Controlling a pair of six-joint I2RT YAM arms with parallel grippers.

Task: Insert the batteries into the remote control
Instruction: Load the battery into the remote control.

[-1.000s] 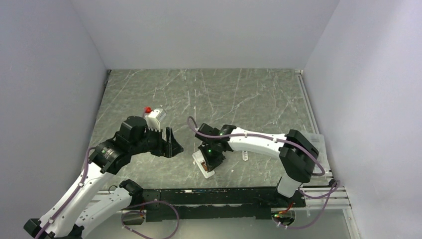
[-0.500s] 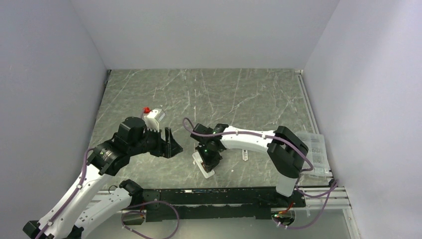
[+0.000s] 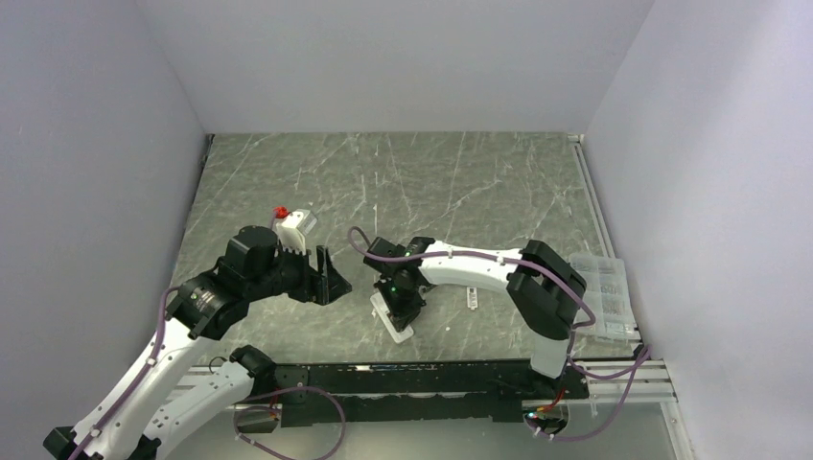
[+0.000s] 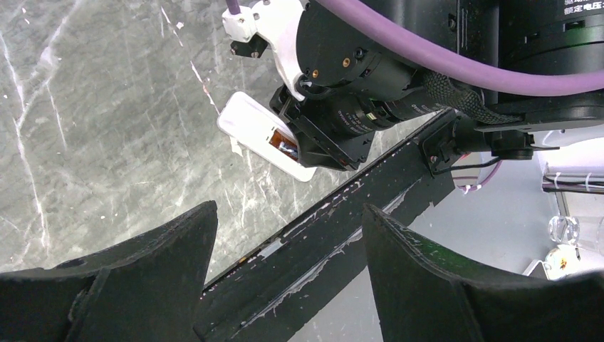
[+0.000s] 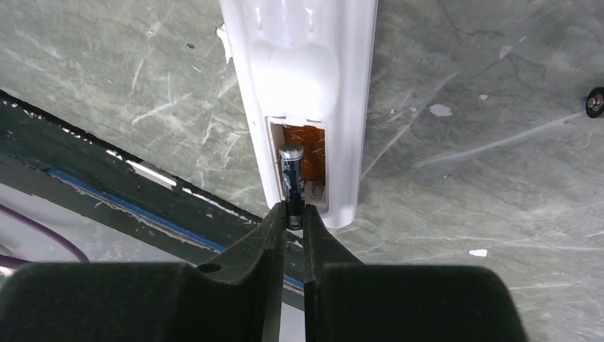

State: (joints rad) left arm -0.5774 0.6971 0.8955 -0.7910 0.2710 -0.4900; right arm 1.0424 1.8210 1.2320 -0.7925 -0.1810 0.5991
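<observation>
At the six-o'clock end of the remote control (image 5: 303, 71), the right gripper (image 5: 293, 217) pinches a battery (image 5: 292, 178) by its tail; it looks light and slippery, while the left gripper (image 4: 288, 214) gapes.

Seen from above, the left arm (image 3: 134, 383) at lower left and the right arm (image 3: 470, 264) at centre share white link shells and bulky black joint housings. A purple cable (image 4: 441, 53) runs along each. A green light (image 3: 393, 285) glows on the right arm's wrist. Along the bottom of the left wrist view, the left gripper (image 4: 288, 210) shows matte black, wedge-shaped jaws. Brass-coloured screws (image 4: 314, 72) and white printed characters (image 4: 584, 8) mark the black housing at the top.
</observation>
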